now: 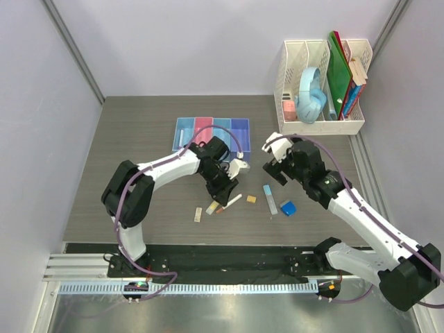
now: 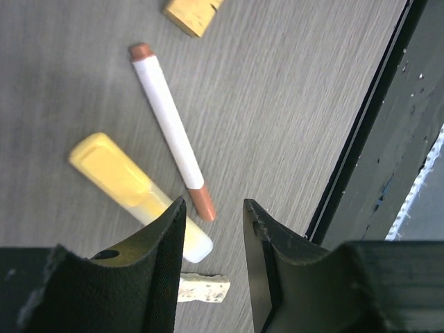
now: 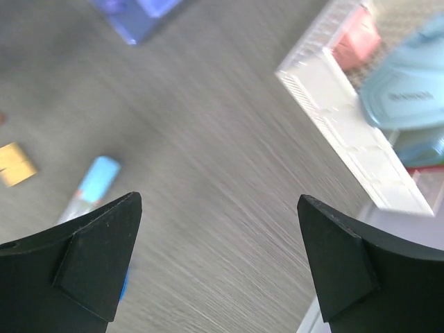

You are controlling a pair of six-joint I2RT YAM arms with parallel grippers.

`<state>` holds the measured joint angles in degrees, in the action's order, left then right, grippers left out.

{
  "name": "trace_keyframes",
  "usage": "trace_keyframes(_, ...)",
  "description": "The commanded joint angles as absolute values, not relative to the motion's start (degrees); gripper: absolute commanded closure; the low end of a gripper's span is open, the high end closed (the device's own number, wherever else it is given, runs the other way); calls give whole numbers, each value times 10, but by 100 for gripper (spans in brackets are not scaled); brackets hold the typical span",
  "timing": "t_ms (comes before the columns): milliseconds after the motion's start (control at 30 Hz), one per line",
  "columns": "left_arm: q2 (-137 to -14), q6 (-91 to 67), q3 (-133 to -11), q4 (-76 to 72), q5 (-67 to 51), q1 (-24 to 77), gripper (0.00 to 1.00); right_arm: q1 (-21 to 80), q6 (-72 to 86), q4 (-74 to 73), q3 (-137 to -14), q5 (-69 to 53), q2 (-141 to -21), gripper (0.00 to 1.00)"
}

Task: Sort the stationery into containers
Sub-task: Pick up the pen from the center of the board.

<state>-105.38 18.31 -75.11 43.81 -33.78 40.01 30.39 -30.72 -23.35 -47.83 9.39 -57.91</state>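
Grey wood-grain tabletop (image 1: 139, 139) carries everything. At its far right corner stands a tall white mesh file rack (image 1: 316, 128). Left of the rack, toward the far middle, lies the row of four joined small plastic bins (image 1: 208, 127), coloured light blue, pink, light blue and purple-blue.

The left gripper (image 2: 214, 208) hangs over the near middle of the table. Its black jaws are partly apart with nothing between them, just above the reddish-brown end of the thin white pen (image 2: 170, 128). The right gripper (image 3: 218, 201) hovers to the right of it, jaws spread wide and empty.

Most of the stationery lies loose on the table, on the near side of the bins. The yellow marker (image 2: 121, 177), paler at one end, lies beside the pen and angled toward it, so their near ends almost meet. The pale blue stick (image 1: 269, 198) lies further right, with the blue wedge-shaped piece (image 1: 287, 207) just beside it. The small beige block (image 2: 203, 286) sits near the marker's pale end. The tiny orange block (image 2: 191, 14) lies beyond the pen's other tip.
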Motion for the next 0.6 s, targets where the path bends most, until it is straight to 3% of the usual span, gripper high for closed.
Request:
trace_keyframes(0,-1052,171,-730,414,-332,421,61,265,-279,-156,-502,163,-579,0)
trace_keyframes(567,-1102,123,-724,352,-262,453,61,205,-250,-148,-520,116,-570,0)
